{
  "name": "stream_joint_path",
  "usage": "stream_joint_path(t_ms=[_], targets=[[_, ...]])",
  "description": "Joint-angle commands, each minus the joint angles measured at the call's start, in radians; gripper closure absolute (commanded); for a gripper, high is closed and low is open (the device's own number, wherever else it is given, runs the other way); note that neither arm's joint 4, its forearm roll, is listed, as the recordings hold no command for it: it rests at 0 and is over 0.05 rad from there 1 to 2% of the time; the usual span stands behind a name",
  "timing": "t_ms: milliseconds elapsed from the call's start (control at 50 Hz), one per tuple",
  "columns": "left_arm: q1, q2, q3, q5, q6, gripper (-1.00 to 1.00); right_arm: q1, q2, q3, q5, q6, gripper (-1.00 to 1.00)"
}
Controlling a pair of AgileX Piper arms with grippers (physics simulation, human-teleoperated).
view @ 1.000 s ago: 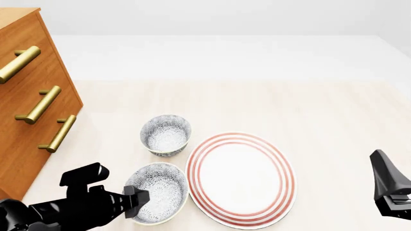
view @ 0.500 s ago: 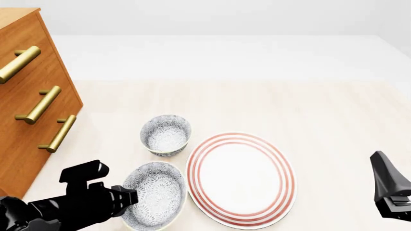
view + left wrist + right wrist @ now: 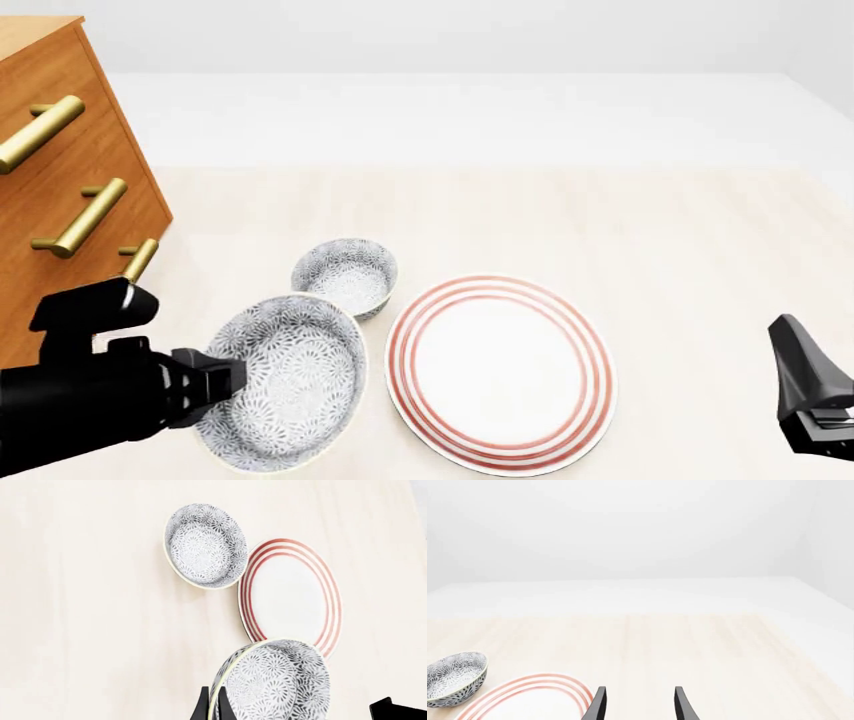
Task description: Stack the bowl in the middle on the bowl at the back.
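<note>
My left gripper (image 3: 220, 385) is shut on the near rim of the bowl in the middle (image 3: 287, 380), a white bowl with a grey-blue floral pattern, and holds it off the table, tilted. In the left wrist view the fingertips of that gripper (image 3: 212, 709) pinch the rim of this bowl (image 3: 277, 685). The bowl at the back (image 3: 347, 275), of the same pattern, stands on the table just beyond it; the left wrist view shows the same bowl (image 3: 203, 545). My right gripper (image 3: 791, 335) waits open at the far right, its fingers (image 3: 599, 702) holding nothing.
A big white plate with red rings (image 3: 501, 360) lies right of both bowls, close to them. A wooden dresser with brass handles (image 3: 67, 210) stands along the left edge. The right wrist view catches the plate (image 3: 527, 700) and the back bowl (image 3: 454, 677).
My left gripper has lifted the middle bowl off the table and drawn it up and to the left, tilting it. The back bowl, the plate and the right arm stay put.
</note>
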Motion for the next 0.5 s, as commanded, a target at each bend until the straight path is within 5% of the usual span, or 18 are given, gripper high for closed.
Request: stream_joint_path(t_ms=[20, 500], targets=[[-0.108, -0.242, -0.215, 0.490, 0.043, 1.00, 0.001, -0.008, 0.000, 0.009, 0.000, -1.00], [-0.204, -0.308, -0.210, 0.602, 0.084, 1.00, 0.000, -0.010, 0.000, 0.008, -0.002, -1.00]])
